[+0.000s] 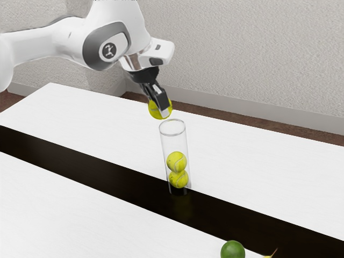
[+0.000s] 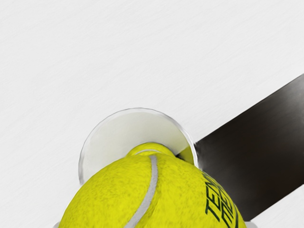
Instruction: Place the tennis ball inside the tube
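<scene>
Gripper (image 1: pixel 161 110) upper centre of the exterior view, tennis ball (image 1: pixel 154 110) pinched between its two fingers; fingertips peek out on both sides of the ball in the wrist view. Only one arm (image 1: pixel 107 45). Tube (image 1: pixel 163 148) upright, centre of frame, long axis near vertical, open end up, two stacked balls (image 1: pixel 177 162) inside low down. Key relation: held ball sits above the tube mouth and a bit toward the exterior view's left, apart from the rim. Likely next: small shift over the opening, line up with the axis, lower, release. Could catch the rim if off-centre.

Hard to tell: far finger mostly behind ball in exterior view; ball cut off at wrist view's lower edge and covering part of the mouth; height gap unclear. Green round fruit (image 1: pixel 233 250) cut off at bottom edge.
</scene>
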Controlling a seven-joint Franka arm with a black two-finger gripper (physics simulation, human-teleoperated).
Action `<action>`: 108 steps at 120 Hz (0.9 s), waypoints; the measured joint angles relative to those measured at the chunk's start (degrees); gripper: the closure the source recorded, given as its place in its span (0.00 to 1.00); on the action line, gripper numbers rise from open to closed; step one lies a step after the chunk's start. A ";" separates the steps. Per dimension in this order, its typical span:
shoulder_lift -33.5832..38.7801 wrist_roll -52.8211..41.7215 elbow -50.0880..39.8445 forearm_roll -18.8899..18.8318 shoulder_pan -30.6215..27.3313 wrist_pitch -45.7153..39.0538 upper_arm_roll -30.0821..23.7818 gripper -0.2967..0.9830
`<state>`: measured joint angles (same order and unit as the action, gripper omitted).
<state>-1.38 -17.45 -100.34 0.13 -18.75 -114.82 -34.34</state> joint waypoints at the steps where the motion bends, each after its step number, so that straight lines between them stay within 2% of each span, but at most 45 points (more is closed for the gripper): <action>1: -0.03 0.06 0.00 0.00 0.12 0.01 0.00 0.47; 18: -2.79 0.98 1.66 -1.23 2.15 0.14 0.04 0.46; 39: -5.26 1.83 3.27 -2.65 0.25 0.23 0.63 0.45; 57: -5.56 2.38 3.69 -2.89 0.87 0.27 0.26 0.45; 77: -4.52 2.73 3.62 -2.87 1.41 0.43 0.08 0.34; 97: -3.13 2.97 3.70 -2.94 1.76 1.79 0.60 0.28; 108: -3.02 3.12 6.69 -5.98 1.69 5.38 2.65 0.26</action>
<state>-4.41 -14.33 -93.66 -5.85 -17.05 -109.44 -31.69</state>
